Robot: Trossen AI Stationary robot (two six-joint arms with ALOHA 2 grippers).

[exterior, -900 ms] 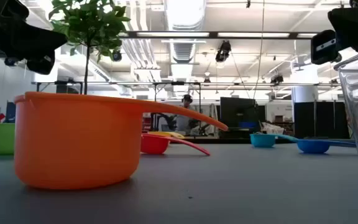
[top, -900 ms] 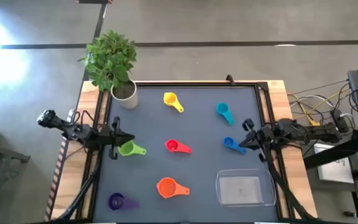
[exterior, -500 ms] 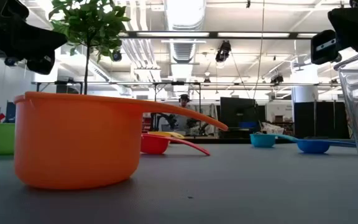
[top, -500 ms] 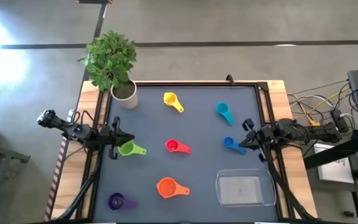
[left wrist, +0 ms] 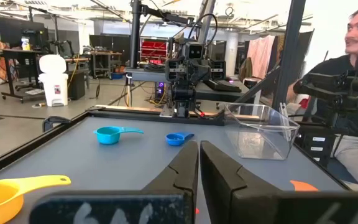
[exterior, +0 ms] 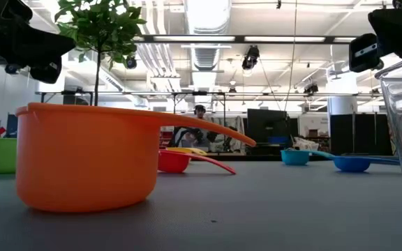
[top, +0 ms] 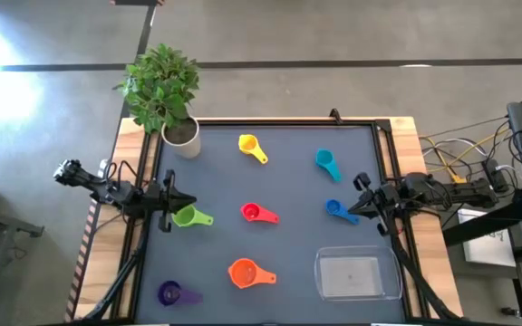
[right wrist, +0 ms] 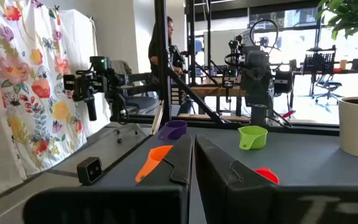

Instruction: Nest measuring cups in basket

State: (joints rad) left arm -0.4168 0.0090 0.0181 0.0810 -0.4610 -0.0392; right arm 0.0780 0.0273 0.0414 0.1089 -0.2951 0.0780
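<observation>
Nothing's been picked up yet: all seven cups sit loose on the dark surface and the clear basket at the near right corner holds nothing.

Left end effector hangs at the left edge, just beside the green cup, fingers fully shut with nothing between them. Right end effector is at the right edge, right by the blue cup, same deal: fingers fully together, holding nothing.

For nesting, I'd say order matters most. The orange cup looks biggest, so it should go in the basket first, then the rest in shrinking size. The purple cup is at the near left corner, the red cup mid-surface, and the yellow cup and teal cup farther back.

Fingers need to spread before going down. Probably best to pinch a cup by the rim or handle, not the round bowl, and drop each one level so it seats inside the last. Keep the handles lined up too.
</observation>
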